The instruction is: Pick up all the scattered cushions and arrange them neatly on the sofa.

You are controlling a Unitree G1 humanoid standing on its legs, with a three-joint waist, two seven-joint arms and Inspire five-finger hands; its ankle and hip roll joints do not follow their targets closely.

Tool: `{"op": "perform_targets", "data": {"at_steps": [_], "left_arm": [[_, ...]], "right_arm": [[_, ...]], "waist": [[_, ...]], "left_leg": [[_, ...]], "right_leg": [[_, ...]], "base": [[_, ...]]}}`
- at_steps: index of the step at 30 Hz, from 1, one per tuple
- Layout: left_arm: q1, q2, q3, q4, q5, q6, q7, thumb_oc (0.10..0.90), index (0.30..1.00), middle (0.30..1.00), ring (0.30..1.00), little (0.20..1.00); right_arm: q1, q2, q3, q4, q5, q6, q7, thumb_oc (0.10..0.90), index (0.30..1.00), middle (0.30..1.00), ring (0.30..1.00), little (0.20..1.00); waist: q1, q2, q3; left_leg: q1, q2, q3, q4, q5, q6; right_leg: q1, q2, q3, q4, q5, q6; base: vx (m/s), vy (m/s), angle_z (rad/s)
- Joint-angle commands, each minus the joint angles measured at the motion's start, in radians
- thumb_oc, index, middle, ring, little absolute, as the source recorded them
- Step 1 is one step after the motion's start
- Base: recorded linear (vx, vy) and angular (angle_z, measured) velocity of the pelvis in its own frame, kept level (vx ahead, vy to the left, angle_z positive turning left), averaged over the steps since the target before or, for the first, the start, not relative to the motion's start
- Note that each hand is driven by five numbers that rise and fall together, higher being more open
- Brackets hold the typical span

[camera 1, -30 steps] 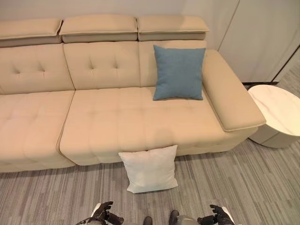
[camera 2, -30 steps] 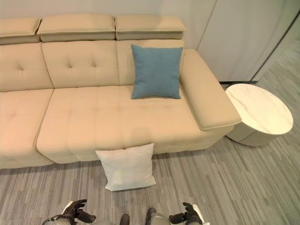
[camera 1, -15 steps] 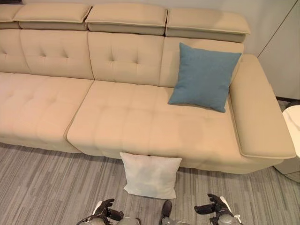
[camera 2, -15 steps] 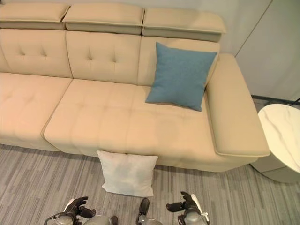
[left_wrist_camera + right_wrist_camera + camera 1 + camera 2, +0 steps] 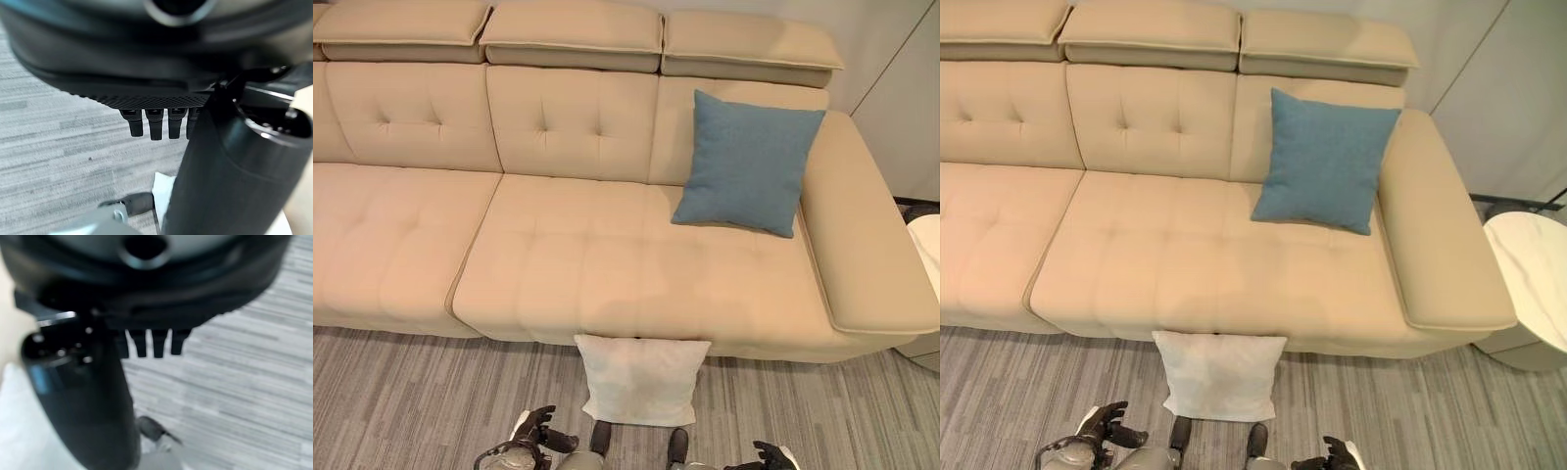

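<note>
white cushion (image 5: pixel 643 379): square, plain, on the grey floor, leaning against the front of the sofa (image 5: pixel 558 264) | blue cushion (image 5: pixel 747 163): square, propped upright against the backrest at the seat's right end, beside the armrest | sofa: beige, tufted

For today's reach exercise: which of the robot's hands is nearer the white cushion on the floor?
Left, by a small margin. The left hand hangs just beyond the white cushion's lower left corner; the right hand sits lower and farther off its right side.
</note>
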State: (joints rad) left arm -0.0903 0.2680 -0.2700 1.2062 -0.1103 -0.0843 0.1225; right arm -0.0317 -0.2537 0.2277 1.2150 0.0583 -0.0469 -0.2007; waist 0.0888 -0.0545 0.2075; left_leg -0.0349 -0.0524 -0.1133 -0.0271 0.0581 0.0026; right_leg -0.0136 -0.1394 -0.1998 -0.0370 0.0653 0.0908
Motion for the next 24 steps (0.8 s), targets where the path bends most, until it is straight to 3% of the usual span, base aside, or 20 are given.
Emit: {"op": "perform_targets", "data": {"at_steps": [1,6,9,12,15,20,21,22,24], "left_arm": [[0.001,0.001,0.022,0.011,-0.011,-0.032,0.015,0.800,0.900,0.900,0.900,0.900],[-0.001,-0.006,0.042,0.003,-0.044,-0.039,0.024,0.800,0.900,0.900,0.900,0.900],[-0.028,-0.006,0.061,-0.034,-0.117,-0.061,0.061,0.800,0.900,0.900,0.900,0.900],[-0.080,-0.008,0.061,-0.114,-0.238,-0.121,0.137,0.800,0.900,0.900,0.900,0.900],[-0.088,-0.013,0.062,-0.133,-0.270,-0.133,0.149,0.800,0.900,0.900,0.900,0.900],[-0.162,-0.008,0.036,-0.226,-0.358,-0.192,0.216,0.800,0.900,0.900,0.900,0.900],[-0.182,-0.004,0.031,-0.250,-0.361,-0.200,0.233,0.800,0.900,0.900,0.900,0.900],[-0.212,0.008,0.029,-0.285,-0.378,-0.211,0.244,0.800,0.900,0.900,0.900,0.900],[-0.232,0.013,0.032,-0.289,-0.386,-0.215,0.254,0.800,0.900,0.900,0.900,0.900]], "right_arm": [[-0.036,-0.054,0.007,-0.021,0.009,-0.025,-0.028,0.800,0.900,0.900,0.900,0.900],[-0.050,-0.055,0.022,-0.038,0.005,-0.032,-0.034,0.800,0.900,0.900,0.900,0.900],[-0.077,-0.061,0.024,-0.067,0.016,-0.047,-0.060,0.800,0.900,0.900,0.900,0.900],[-0.141,-0.103,0.010,-0.174,0.015,-0.071,-0.154,0.800,0.900,0.900,0.900,0.900],[-0.147,-0.117,0.004,-0.215,0.008,-0.075,-0.179,0.800,0.900,0.900,0.900,0.900],[-0.230,-0.182,0.001,-0.318,-0.026,-0.083,-0.315,0.800,0.900,0.900,0.900,0.900],[-0.251,-0.191,-0.001,-0.333,-0.031,-0.088,-0.341,0.800,0.900,0.900,0.900,0.900],[-0.285,-0.211,-0.007,-0.351,-0.031,-0.091,-0.379,0.800,0.900,0.900,0.900,0.900],[-0.310,-0.221,-0.012,-0.353,-0.025,-0.096,-0.396,0.800,0.900,0.900,0.900,0.900]], "waist": [[0.039,-0.019,-0.018],[0.049,-0.019,-0.012],[0.050,-0.019,0.031],[0.031,-0.001,0.120],[0.026,0.004,0.127],[-0.006,0.031,0.172],[-0.011,0.036,0.179],[-0.022,0.042,0.189],[-0.029,0.047,0.192]], "left_leg": [[-0.013,-0.003,-0.007,0.110,-0.155,0.002],[0.001,0.007,-0.007,0.072,-0.144,-0.005],[-0.052,0.010,-0.015,0.085,-0.136,-0.014],[-0.233,0.008,-0.017,0.174,-0.116,-0.034],[-0.284,0.008,-0.016,0.202,-0.117,-0.039],[-0.503,0.013,-0.008,0.298,-0.099,-0.048],[-0.537,0.021,-0.009,0.330,-0.131,-0.051],[-0.611,0.020,-0.009,0.370,-0.130,-0.052],[-0.645,0.019,-0.006,0.385,-0.132,-0.051]], "right_leg": [[-0.018,-0.011,0.043,0.082,-0.028,0.047],[-0.015,-0.005,0.032,0.058,-0.031,0.046],[-0.065,-0.003,0.022,0.072,-0.034,0.040],[-0.243,-0.014,0.013,0.160,-0.032,0.020],[-0.293,-0.016,0.011,0.188,-0.037,0.015],[-0.536,-0.024,0.015,0.311,-0.052,-0.001],[-0.575,-0.021,0.020,0.352,-0.085,0.004],[-0.648,-0.026,0.030,0.394,-0.096,-0.001],[-0.690,-0.027,0.035,0.419,-0.101,-0.002]], "base": [[0.03,-0.007,-0.02],[0.01,-0.053,0.01],[-0.15,-0.086,0.08],[-0.34,-0.070,0.10],[-0.16,-0.017,0.13],[-0.18,0.005,0.00],[-0.12,-0.007,0.03],[-0.10,0.000,-0.08],[-0.11,0.026,-0.09]]}}
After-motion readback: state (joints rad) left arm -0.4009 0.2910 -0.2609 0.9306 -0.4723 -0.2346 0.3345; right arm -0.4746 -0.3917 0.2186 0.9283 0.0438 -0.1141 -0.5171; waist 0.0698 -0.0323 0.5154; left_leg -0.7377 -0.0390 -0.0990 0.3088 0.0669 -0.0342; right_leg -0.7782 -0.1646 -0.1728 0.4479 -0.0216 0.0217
